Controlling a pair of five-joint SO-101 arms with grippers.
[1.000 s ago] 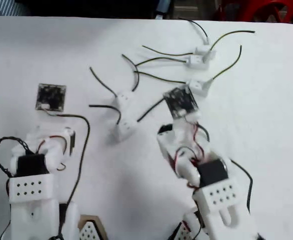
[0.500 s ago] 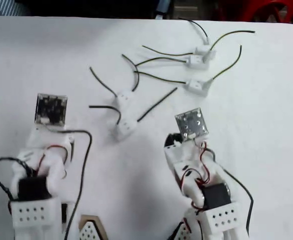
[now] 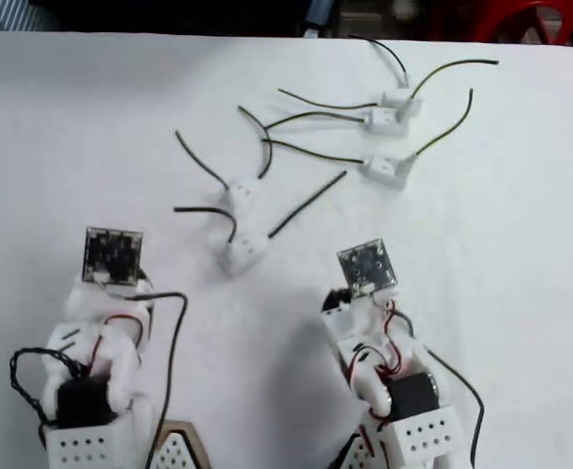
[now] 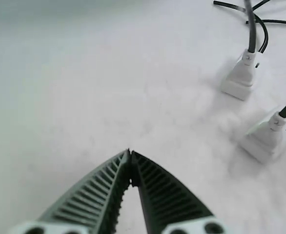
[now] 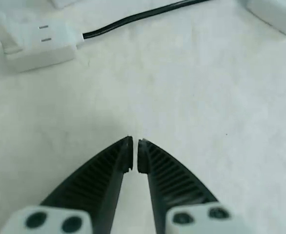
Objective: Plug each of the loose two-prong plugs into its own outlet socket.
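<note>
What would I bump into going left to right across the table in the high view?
White left arm with black cables → two white plastic blocks on black wires → three small white plastic connectors on black wires

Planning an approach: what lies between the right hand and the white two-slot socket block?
Right wrist view: only bare white table between right hand and socket block.

Five pairs of white connectors on black cords lie joined on the bench (image 3: 521, 293). A pair with a two-slot outlet socket (image 3: 244, 252) and a second pair (image 3: 242, 192) just beyond it sit mid-bench, and a cluster (image 3: 382, 119) of three lies far right.
</note>
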